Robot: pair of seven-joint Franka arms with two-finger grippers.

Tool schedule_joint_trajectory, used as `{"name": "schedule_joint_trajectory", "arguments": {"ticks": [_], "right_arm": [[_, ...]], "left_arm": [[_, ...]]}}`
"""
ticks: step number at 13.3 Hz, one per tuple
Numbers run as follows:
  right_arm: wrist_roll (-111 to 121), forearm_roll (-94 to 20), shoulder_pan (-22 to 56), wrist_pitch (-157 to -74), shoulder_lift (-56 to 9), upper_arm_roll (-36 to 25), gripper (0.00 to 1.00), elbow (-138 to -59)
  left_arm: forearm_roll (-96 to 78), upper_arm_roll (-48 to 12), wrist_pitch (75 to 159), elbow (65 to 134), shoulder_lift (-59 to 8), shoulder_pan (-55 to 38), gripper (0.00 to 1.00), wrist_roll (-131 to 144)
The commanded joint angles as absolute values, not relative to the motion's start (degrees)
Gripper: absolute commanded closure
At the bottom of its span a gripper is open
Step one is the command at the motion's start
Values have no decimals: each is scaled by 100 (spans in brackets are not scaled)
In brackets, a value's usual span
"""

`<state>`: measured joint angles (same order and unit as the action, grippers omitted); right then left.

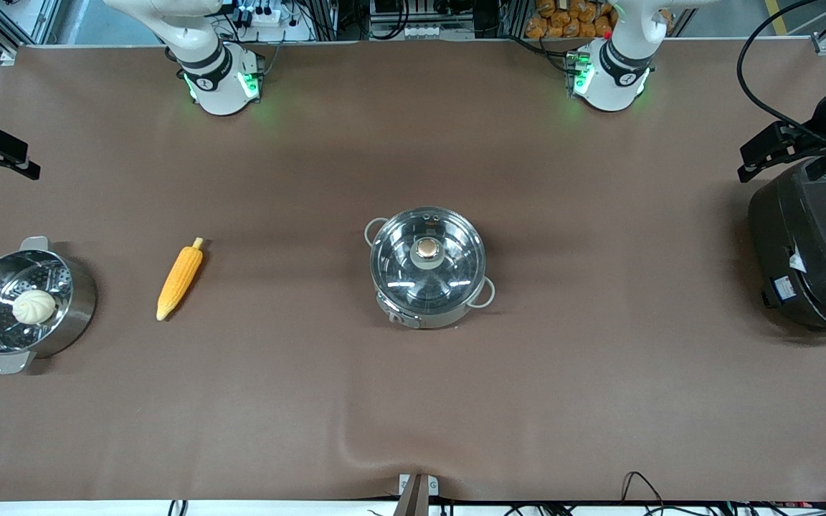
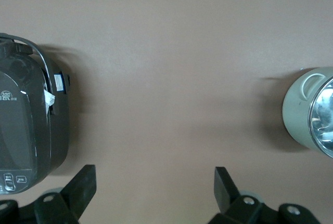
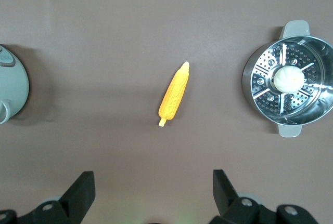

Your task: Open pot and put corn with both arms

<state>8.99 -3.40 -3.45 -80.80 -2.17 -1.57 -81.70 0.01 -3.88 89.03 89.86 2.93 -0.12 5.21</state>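
The pot stands at the table's middle with a glass lid on it; the lid has a tan knob. Its edge shows in the left wrist view and the right wrist view. The corn lies on the table toward the right arm's end, also in the right wrist view. My left gripper is open and empty, high over the table between the pot and the black cooker. My right gripper is open and empty, high over the table near the corn.
A steel pot with flat tab handles holds a white bun at the right arm's end, beside the corn. A big black cooker stands at the left arm's end. The brown cloth has a ripple at its near edge.
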Motion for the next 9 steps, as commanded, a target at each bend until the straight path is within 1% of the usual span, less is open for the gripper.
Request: {"name": "schedule_joint_trajectory", "arguments": {"ticks": [1,9], "right_arm": [[975,-290,-343,-8060,-246,-141,0,-8130],[905,-290,-316,-8059,-281,-132,0,-8130]], "left_arm": [[149,-431,8728,8991,387,0,0,659],[123,-439,8736,8877,282,-62,0,817]]}}
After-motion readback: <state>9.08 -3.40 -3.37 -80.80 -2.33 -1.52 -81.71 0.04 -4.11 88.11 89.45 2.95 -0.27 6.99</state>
